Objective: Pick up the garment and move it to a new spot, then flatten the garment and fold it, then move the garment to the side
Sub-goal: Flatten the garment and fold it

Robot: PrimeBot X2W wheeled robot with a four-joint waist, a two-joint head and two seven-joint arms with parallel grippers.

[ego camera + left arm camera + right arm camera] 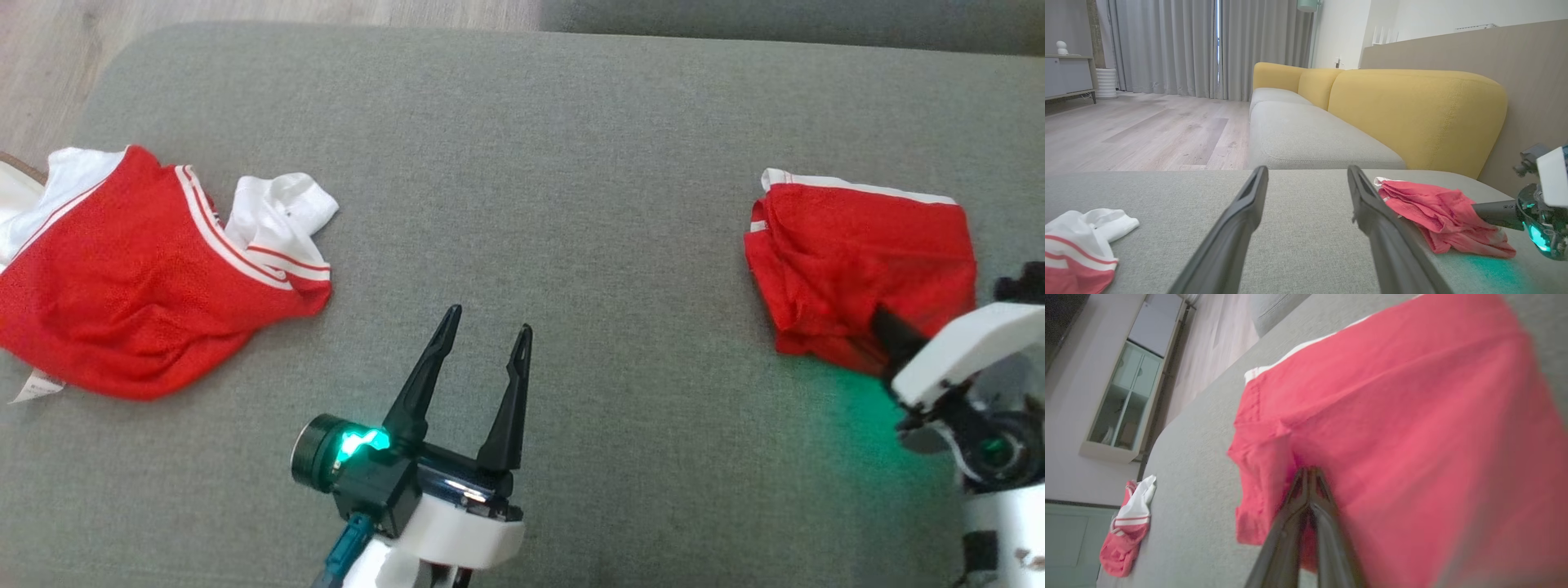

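Yellow backrest [1412, 114] behind red garment [1427, 208]

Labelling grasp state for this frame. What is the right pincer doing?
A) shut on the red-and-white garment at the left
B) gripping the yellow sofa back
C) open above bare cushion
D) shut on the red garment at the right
D: the right pincer has its fingers pinched together in the cloth of the red garment, while the left pincer stands open over the grey cushion.
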